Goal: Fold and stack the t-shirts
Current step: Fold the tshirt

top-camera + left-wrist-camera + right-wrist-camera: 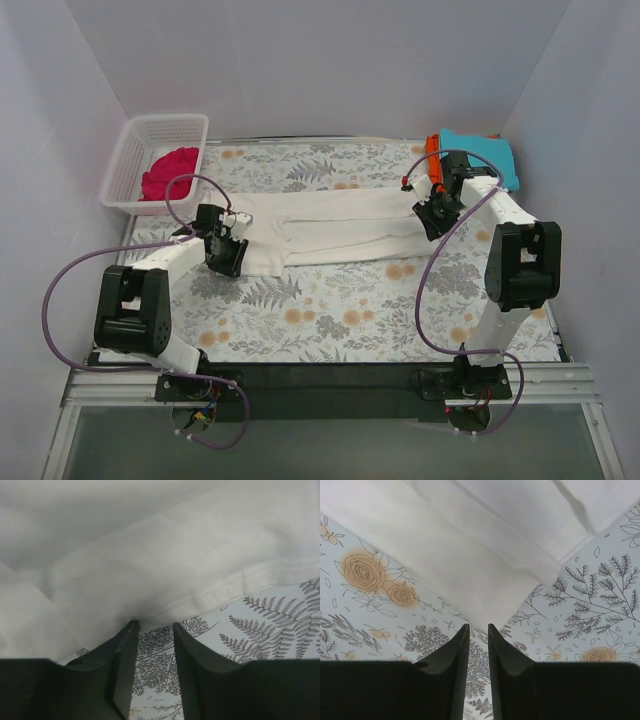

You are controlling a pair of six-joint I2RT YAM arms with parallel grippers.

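Note:
The large off-white t-shirt [330, 228] lies folded into a long band across the middle of the table. My left gripper [228, 247] is at its left end. In the left wrist view the jaws [154, 625] stand apart with only the table covering between them, and the shirt's hem [165, 575] touches the fingertips. My right gripper [432, 215] is at the shirt's right end, its jaws [477, 626] narrowly apart and empty, with a shirt corner [485, 595] just ahead of the tips. The magenta shirt [170, 172] lies in the basket. The teal shirt [483, 155] and orange shirt [432, 148] lie at the back right.
The white mesh basket [130, 160] stands at the back left corner. The floral table covering [340, 310] spreads under everything. White walls close the left, back and right sides. The arm bases sit at the near edge.

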